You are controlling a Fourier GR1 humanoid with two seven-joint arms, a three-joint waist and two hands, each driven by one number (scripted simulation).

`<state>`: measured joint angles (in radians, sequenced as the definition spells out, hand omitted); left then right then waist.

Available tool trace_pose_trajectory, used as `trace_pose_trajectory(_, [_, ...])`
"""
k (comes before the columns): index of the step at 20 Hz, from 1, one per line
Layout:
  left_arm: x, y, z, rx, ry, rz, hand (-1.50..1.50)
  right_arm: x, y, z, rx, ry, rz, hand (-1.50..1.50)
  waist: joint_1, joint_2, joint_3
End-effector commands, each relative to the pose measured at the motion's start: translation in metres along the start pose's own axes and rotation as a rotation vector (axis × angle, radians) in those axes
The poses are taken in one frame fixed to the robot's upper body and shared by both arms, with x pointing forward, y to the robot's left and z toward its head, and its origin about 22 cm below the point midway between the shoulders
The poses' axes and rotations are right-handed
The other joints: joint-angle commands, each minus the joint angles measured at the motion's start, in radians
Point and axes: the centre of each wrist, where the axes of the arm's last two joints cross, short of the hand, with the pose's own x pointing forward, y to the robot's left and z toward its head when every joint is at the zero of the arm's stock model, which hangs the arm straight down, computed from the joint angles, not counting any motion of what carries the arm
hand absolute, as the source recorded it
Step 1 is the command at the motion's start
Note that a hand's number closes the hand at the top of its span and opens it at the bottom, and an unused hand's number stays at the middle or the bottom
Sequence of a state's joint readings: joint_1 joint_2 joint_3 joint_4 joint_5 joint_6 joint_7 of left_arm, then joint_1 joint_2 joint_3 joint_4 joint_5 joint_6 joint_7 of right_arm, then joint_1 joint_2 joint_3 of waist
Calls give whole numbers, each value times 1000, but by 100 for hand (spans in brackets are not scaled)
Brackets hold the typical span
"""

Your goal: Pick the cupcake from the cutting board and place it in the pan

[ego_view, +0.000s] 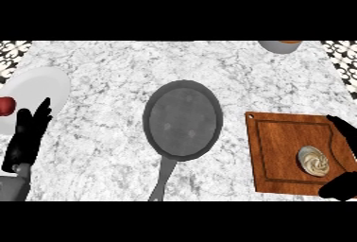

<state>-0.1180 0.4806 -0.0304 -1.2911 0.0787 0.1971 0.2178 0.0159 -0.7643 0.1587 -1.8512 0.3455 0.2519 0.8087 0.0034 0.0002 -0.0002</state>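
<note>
A grey pan point(182, 124) lies at the centre of the marble tabletop point(111, 66), its handle pointing toward the lower edge. At right, a wooden cutting board point(279, 151) carries the cupcake point(314, 160). The right hand point(343, 184) brackets the cupcake, fingers behind it and thumb in front; contact cannot be determined. At left, the left hand point(28, 134) rests open, fingers up, beside a white plate point(35, 87) holding a red object point(6, 106). A bowl point(280, 46) is cut off by the upper edge.

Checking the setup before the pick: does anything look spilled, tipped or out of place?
Nothing stands out. The cupcake sits upright on the cutting board, and the pan lies flat and empty beside it.
</note>
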Motion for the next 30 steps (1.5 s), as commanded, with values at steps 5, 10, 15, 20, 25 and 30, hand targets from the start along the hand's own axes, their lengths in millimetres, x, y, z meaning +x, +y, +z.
trace_pose_trajectory(5, [-11, 9, -3, -2, -6, 6, 0, 2, 21, 3, 28, 22, 37, -150, -6, -1, 0])
trace_pose_trajectory(10, [-13, 13, -13, -7, 0, -5, 0, 6, 33, -27, 43, 21, 36, -150, -4, 1, 0])
trace_pose_trajectory(15, [-20, -6, 7, -1, -6, -4, 0, -3, 48, -32, 21, -7, 13, -150, -3, -1, 0])
trace_pose_trajectory(20, [3, -5, -9, 2, 1, 3, 0, -3, 43, -42, 55, 14, 30, -150, -5, 0, 0])
trace_pose_trajectory(25, [-6, 19, 5, -4, 1, 1, 0, -12, 64, -49, 87, 59, 51, -150, -2, 0, 0])
trace_pose_trajectory(30, [10, 18, -4, -3, 21, 2, 0, -2, 64, -52, 79, 80, 74, -150, -3, 0, 0])
